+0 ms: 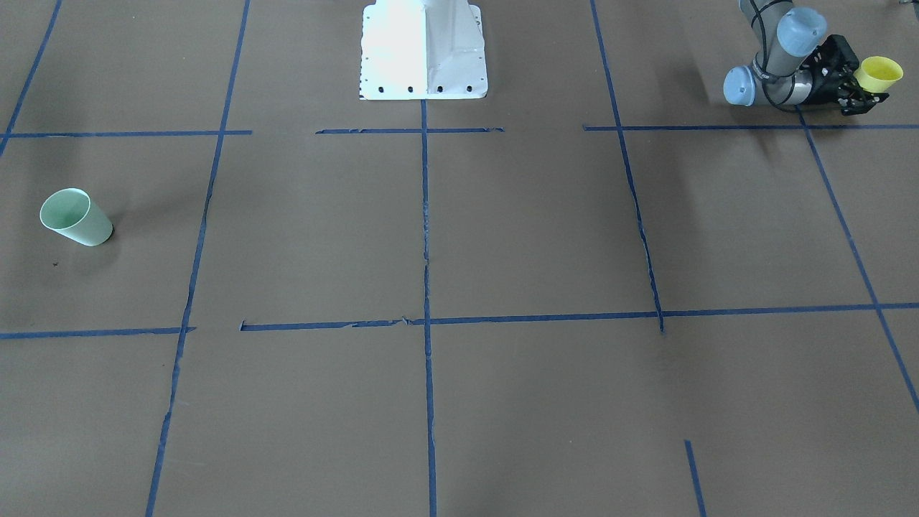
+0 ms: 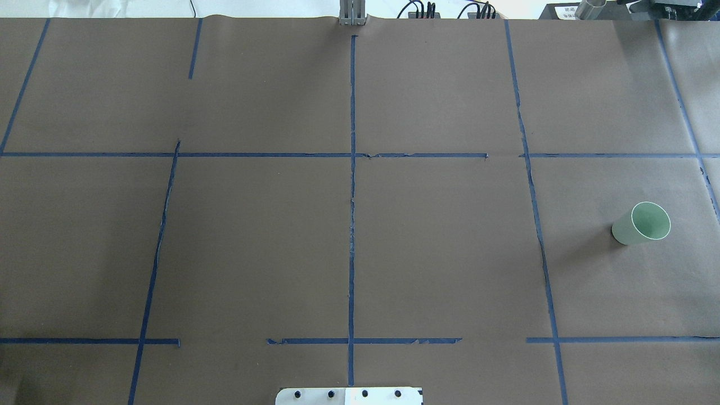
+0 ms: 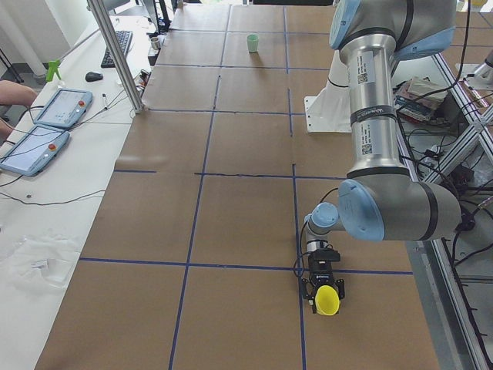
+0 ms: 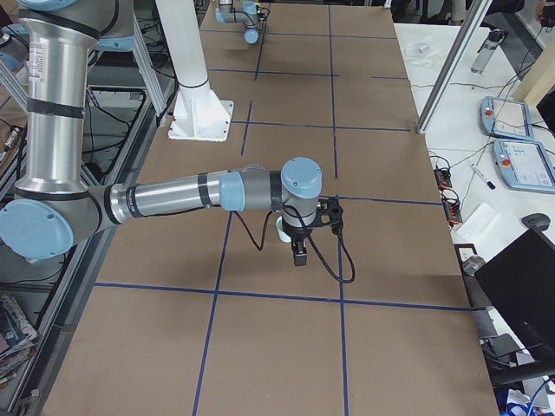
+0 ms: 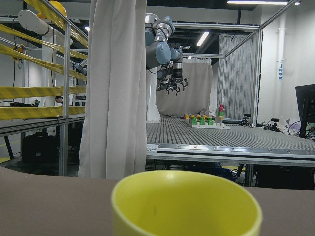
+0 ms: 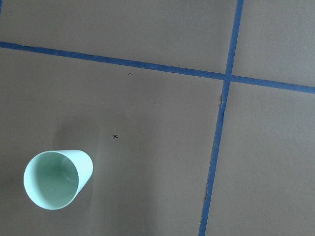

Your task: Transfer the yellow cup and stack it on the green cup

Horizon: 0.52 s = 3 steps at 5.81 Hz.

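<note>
The left claw [image 1: 860,92] is closed around the yellow cup [image 1: 882,71], gripping it from the side with the rim up, low over the table [image 2: 253,242] at the robot's left end. Whether the cup's base touches the surface cannot be told. The table under this claw is covered in brown paper and divided into large squares by blue tape [image 2: 352,225], which is torn and wrinkled in places. Beyond the claw, its camera looks level across the room. It shows a pale curtain [image 5: 115,88], yellow barrier strips [image 5: 29,91], another robot arm [image 5: 165,49] over a ribbed bench [image 5: 221,135], and ceiling strip lights [image 5: 261,2].

The right claw [image 4: 299,253] points straight down at the table's other end, well apart from the left one; whether it is open or closed cannot be told. The green cup [image 2: 641,223] stands upright on the paper beneath it, off to one side, near a small black mark [image 6: 115,136] and a tape crossing [image 6: 226,77]. Between the two claws, at the robot's edge, sits the white base plate [image 1: 423,50]. Across the table from them, a side bench [image 3: 69,177] holds two tablets [image 3: 65,108] and a keyboard [image 3: 122,46].
</note>
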Motion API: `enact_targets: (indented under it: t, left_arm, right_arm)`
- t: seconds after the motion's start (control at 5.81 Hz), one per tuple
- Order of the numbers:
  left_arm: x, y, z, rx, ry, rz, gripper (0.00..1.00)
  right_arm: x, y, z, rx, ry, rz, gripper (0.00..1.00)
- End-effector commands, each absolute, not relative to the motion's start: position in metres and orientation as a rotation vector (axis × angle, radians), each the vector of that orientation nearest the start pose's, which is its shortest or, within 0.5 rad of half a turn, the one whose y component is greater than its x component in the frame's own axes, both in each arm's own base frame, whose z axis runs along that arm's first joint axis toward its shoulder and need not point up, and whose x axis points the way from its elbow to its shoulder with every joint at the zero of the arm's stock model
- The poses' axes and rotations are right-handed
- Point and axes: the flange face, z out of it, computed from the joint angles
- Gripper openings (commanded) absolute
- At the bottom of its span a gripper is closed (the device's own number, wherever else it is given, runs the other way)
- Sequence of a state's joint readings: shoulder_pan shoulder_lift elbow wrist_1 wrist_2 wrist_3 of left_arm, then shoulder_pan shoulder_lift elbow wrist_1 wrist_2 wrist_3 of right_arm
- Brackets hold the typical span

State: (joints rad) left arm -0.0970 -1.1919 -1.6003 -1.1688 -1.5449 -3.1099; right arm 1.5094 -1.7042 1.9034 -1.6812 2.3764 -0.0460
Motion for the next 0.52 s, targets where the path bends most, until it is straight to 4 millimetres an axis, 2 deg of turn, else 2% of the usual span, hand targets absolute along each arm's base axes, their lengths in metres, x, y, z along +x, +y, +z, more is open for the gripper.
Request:
enact_targets:
  t: [0.0, 0.17, 0.34]
  left_arm:
    - [0.161, -0.201, 0.827, 0.620, -0.590, -1.516, 0.58]
    - [0.123, -0.253, 0.809, 0.667, -0.564, -1.501, 0.58]
    - [0.099, -0.293, 0.795, 0.682, -0.509, -1.481, 0.58]
  right_arm:
    - [0.035, -0.436, 0.566, 0.078, -0.809, -0.137, 1.00]
    - [0.035, -0.437, 0.566, 0.078, -0.809, -0.137, 1.00]
    - [0.035, -0.437, 0.566, 0.078, -0.809, -0.137, 1.00]
